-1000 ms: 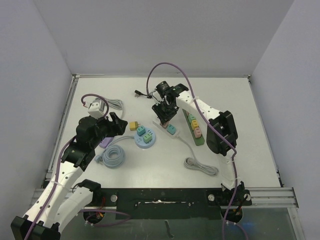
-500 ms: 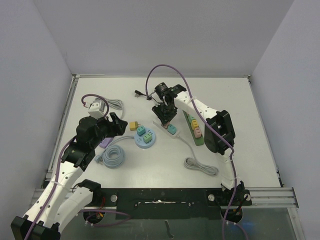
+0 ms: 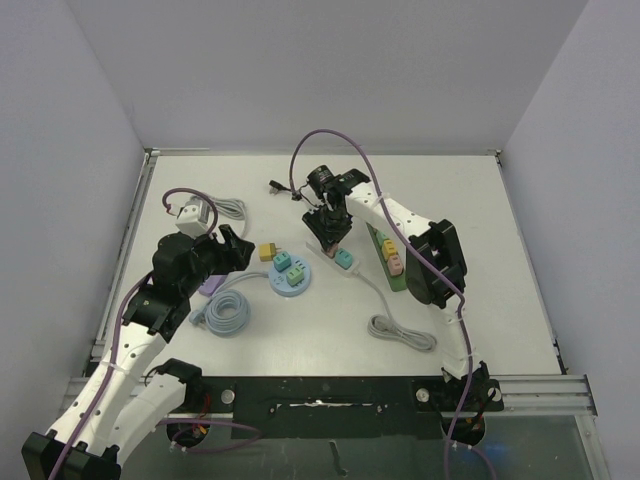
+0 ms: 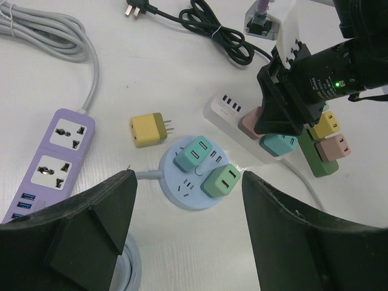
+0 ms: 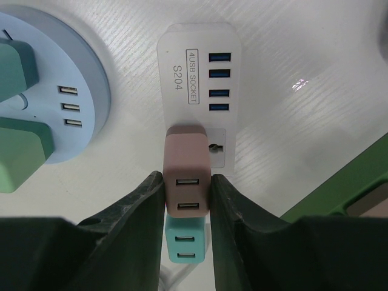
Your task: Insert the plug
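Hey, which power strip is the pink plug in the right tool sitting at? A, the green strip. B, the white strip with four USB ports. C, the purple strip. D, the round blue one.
B: in the right wrist view the right tool is shut on the pink plug at the white strip, just below its USB ports.

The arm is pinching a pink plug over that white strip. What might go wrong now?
The right gripper is shut on the pink plug, which sits close beside the teal plug; pressing down could catch on it. Part of the socket shows beside the pink plug, so the pins may be off-centre. The white strip seems to lie loose and might slide.
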### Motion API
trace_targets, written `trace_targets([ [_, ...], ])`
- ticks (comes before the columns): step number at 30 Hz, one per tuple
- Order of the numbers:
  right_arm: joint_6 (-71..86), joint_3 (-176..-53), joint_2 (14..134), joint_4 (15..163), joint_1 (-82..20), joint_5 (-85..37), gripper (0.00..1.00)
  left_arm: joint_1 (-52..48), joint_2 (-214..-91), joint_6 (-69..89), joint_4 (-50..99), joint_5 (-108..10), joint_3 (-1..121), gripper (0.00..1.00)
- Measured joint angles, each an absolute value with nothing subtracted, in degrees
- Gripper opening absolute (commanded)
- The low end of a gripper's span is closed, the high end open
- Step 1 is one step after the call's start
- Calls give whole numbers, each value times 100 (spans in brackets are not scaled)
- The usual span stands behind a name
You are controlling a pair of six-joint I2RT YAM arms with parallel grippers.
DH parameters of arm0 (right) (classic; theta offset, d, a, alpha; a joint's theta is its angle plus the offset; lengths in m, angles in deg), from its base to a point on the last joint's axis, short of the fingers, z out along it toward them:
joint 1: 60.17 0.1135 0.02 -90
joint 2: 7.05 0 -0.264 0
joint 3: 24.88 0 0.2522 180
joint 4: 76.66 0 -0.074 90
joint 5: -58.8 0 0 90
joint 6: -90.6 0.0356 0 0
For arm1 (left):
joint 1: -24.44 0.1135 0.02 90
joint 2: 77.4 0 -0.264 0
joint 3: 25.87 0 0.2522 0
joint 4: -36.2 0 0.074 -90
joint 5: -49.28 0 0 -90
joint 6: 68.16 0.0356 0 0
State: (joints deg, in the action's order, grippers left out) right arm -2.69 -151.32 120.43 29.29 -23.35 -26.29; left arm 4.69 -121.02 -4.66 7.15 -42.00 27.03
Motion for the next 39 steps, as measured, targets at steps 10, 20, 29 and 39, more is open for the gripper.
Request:
trace_targets([
  [10,-29,-15032,11997,3010,-2204,-2946,7,469,-12169,-468,706,-4091,2703,68],
  [20,409,-14870,11873,3359,-2128,-3374,51,469,-12375,-512,553,-3907,2703,72],
  [29,730,-14409,11001,4004,-2130,-3365,62,469,-12832,-792,501,-3791,2703,77],
  [39,1508,-12011,8773,5796,-2149,-3709,62,454,-14484,-1270,577,-3717,2847,76],
])
